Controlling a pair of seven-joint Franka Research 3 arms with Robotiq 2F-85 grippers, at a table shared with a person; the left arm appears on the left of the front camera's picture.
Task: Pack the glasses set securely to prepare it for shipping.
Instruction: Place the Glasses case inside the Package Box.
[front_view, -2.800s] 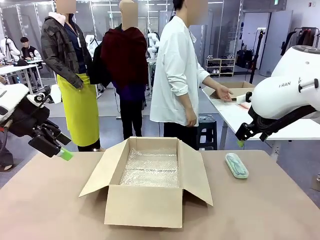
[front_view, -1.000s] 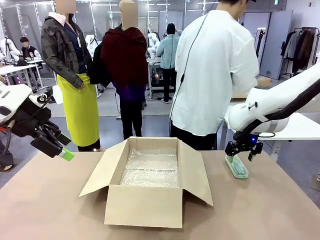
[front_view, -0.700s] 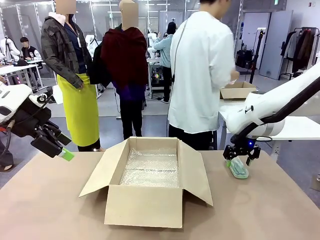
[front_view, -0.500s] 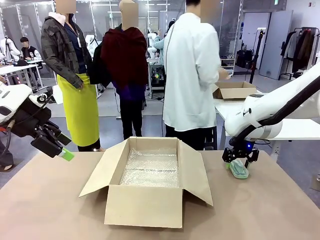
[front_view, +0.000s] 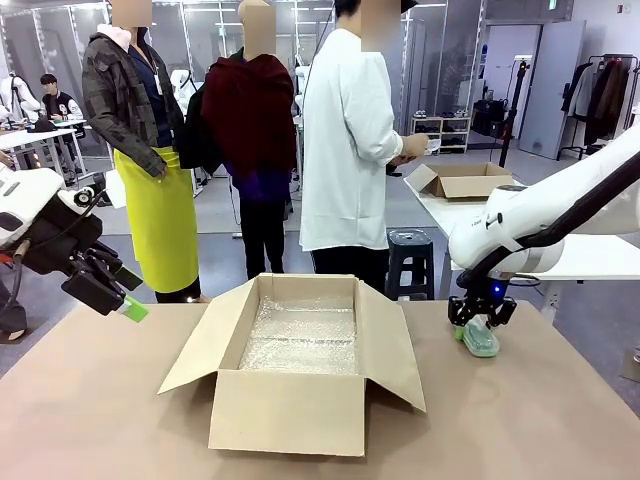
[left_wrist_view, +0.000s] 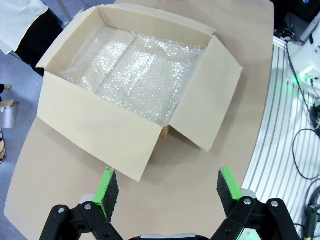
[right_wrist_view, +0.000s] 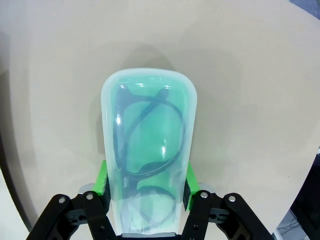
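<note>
Having closed within the last second, the right claw (front_view: 480, 324) grips the mint-green case (right_wrist_view: 149, 140); the left claw (left_wrist_view: 166, 181) stays open.

**Right gripper clamping the mint-green case beside the open box**

The right gripper (front_view: 481, 326) is reaching down at the table's (front_view: 90, 410) right side and squeezing the far end of the mint-green case (front_view: 481, 342), which is lying low at the tabletop. An open cardboard box (front_view: 290, 410) is sitting mid-table, flaps spread, with bubble wrap (front_view: 300, 338) lining its floor. It is well apart from the case. The left gripper (front_view: 128, 293) is hovering above the table's left edge, jaws standing apart and holding nothing. A person (front_view: 345, 150) in a white shirt is standing beyond the far edge, side-on.
</note>
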